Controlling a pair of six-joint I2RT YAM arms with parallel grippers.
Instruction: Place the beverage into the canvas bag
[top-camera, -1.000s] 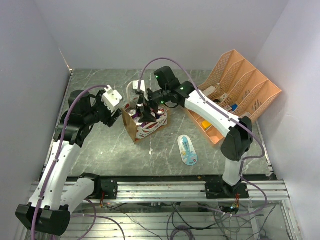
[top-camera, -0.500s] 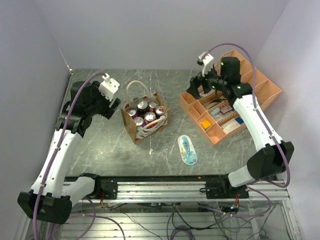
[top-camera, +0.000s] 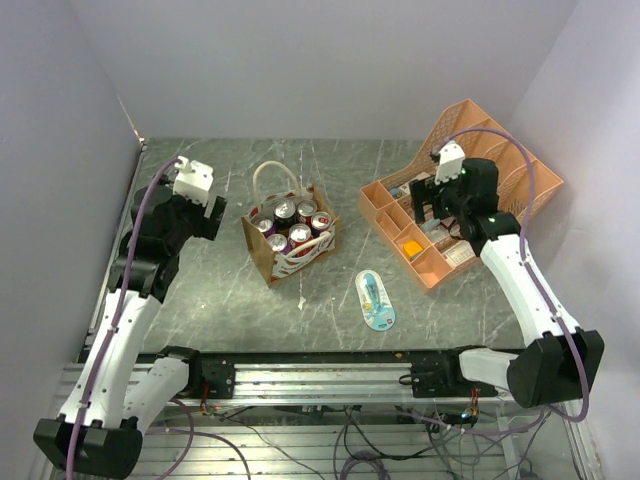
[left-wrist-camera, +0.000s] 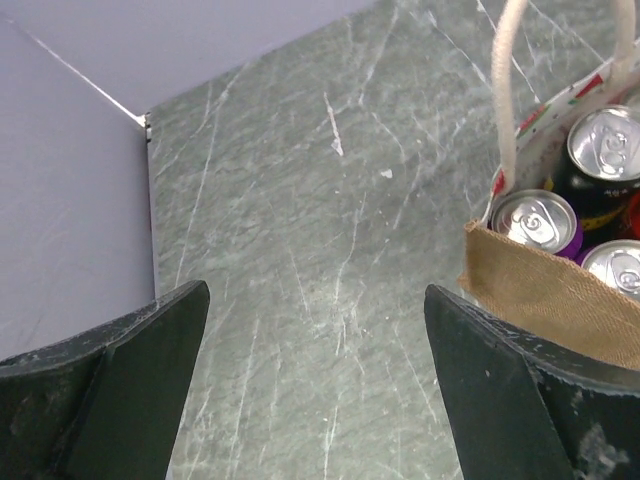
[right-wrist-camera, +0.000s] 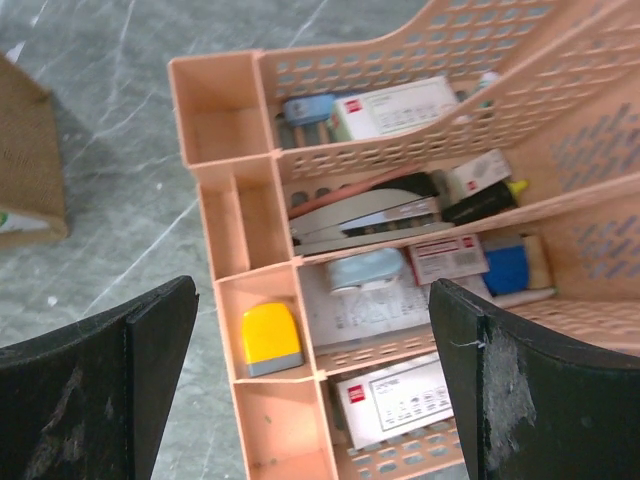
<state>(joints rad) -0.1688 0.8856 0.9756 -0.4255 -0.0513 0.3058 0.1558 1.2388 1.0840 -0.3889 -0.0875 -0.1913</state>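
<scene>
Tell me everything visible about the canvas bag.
The canvas bag is a small tan cloth tote with a white printed side bearing red marks, and white looped handles rising above it. It stands upright and open on the grey marbled table, left of centre, packed with several upright drink cans, tops showing. Nothing else touches it.
</scene>
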